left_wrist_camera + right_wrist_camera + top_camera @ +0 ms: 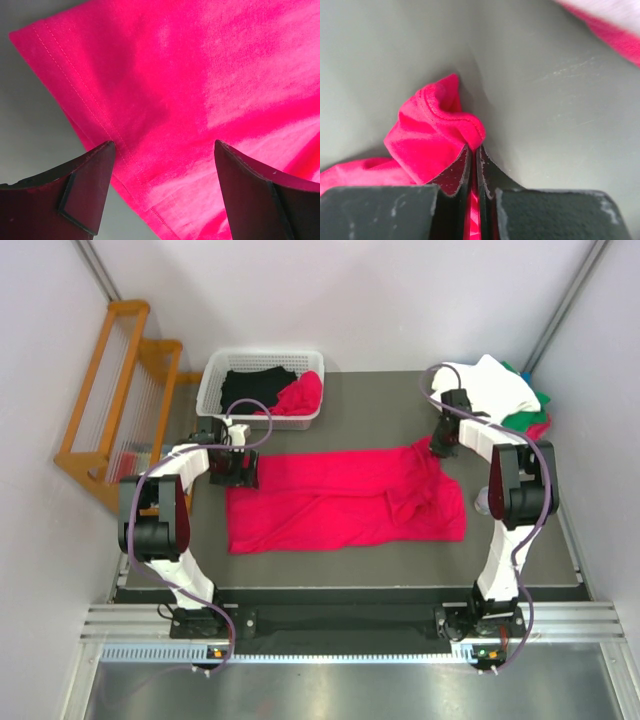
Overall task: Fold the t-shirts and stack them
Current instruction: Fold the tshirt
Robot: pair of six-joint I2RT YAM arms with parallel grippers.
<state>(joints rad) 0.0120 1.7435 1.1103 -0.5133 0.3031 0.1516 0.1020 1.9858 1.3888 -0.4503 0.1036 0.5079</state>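
Desk surface and load
Grey desk (350, 565) carries a spread crimson t-shirt (340, 502) at centre, white lattice basket (215, 390) far left, heaped t-shirts (500, 390) far right.

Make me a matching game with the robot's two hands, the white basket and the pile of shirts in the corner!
Things:
1. left gripper
2. right gripper
3. white basket
4. pile of shirts

States or places:
A. holds black and red clothes
B. pinching the red t-shirt
C. far right corner of the table
D. open above a hem

Pairs: 1-D, 2-B, 3-A, 4-C
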